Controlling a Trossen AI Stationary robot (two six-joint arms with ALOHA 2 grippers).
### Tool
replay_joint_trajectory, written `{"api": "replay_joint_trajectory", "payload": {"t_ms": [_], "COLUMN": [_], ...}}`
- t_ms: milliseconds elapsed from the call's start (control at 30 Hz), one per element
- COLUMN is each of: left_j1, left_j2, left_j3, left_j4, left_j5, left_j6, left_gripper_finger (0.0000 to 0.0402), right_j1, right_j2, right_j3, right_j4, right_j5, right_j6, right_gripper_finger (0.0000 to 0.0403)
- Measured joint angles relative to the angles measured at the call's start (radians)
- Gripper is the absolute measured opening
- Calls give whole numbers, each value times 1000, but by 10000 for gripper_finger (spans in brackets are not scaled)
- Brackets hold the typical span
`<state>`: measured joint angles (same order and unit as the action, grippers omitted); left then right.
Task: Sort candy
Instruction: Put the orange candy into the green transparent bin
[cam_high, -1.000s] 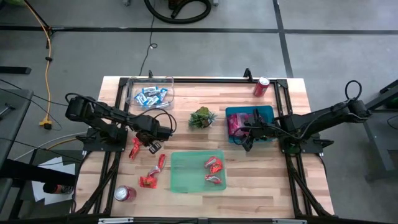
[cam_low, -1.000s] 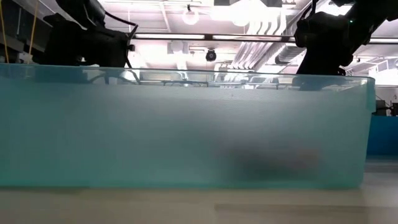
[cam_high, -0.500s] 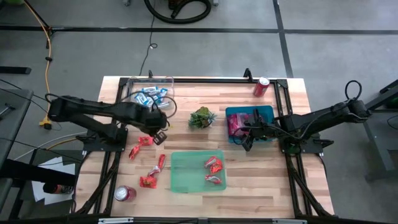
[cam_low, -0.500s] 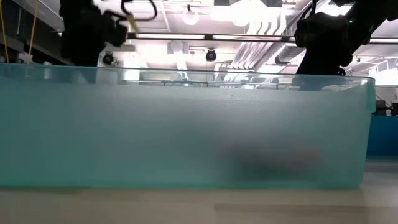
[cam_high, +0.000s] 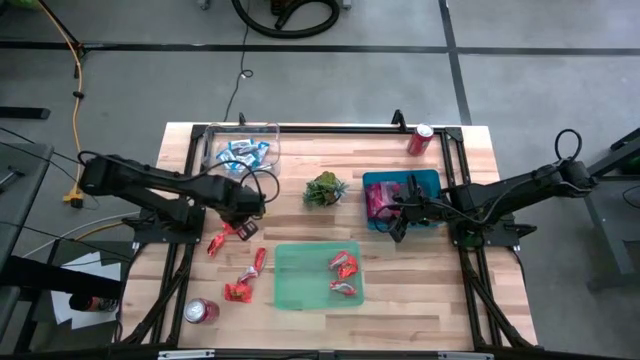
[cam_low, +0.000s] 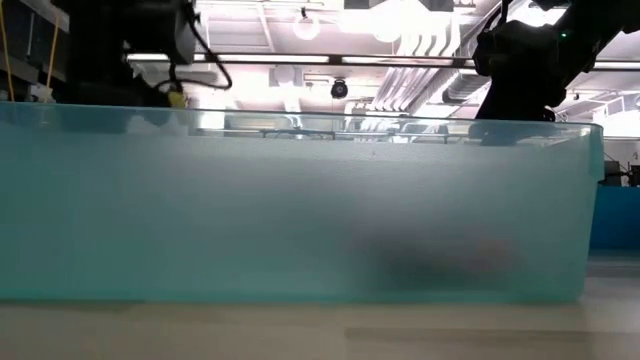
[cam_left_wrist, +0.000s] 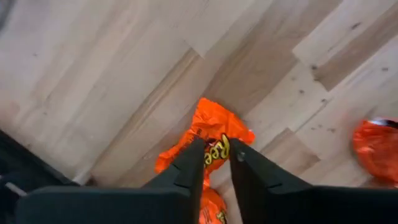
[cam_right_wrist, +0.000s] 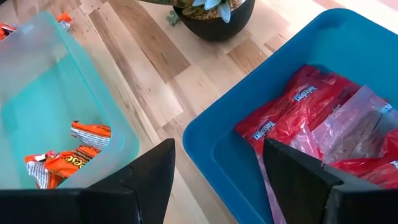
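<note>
"Reese's" on orange wrapper (cam_left_wrist: 214, 151), "Twizzlers" on red packets (cam_right_wrist: 303, 94) in blue bin (cam_right_wrist: 217, 149)

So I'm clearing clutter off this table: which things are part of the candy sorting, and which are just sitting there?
Part of the job:
- orange candies loose on the table
- orange candies in the green bin
- blue-and-white candies in the clear bin
- red-pink candies in the blue bin
- left gripper, jaws over an orange candy

Just lying about:
- potted plant
- two soda cans

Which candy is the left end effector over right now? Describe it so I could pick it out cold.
Start at the green tray near the table's front edge and look toward the left arm. Several orange candies lie on the bare wood there. It is the orange candy nearest the back, the one with the left end effector over it.
</note>
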<state>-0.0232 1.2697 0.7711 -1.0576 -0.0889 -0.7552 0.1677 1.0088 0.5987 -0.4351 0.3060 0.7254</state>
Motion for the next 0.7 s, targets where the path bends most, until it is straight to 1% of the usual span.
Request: {"api": "replay_joint_trajectory", "payload": {"t_ms": [200,333,400,533,700], "left_j1": [69,127,155,199,220], "left_j2": [21,44,66,121,191], "left_j3": [-42,-42,-42,-42,-42], "left_j4": [60,65,64,68,77], "left_j5": [41,50,58,105,111], "left_j6": [77,128,152,216,264], "left_gripper_finger": [135,168,176,178,178], "right_j1": [0,0,0,0,0], "right_j2": [0,0,0,0,0], "right_j3": [0,0,0,0,0], "right_j4": [0,0,0,0,0], "right_j5": [16,16,17,17,17], "right_j6": [0,1,14,36,36], "right_gripper_finger": [238,238,238,238,238]}}
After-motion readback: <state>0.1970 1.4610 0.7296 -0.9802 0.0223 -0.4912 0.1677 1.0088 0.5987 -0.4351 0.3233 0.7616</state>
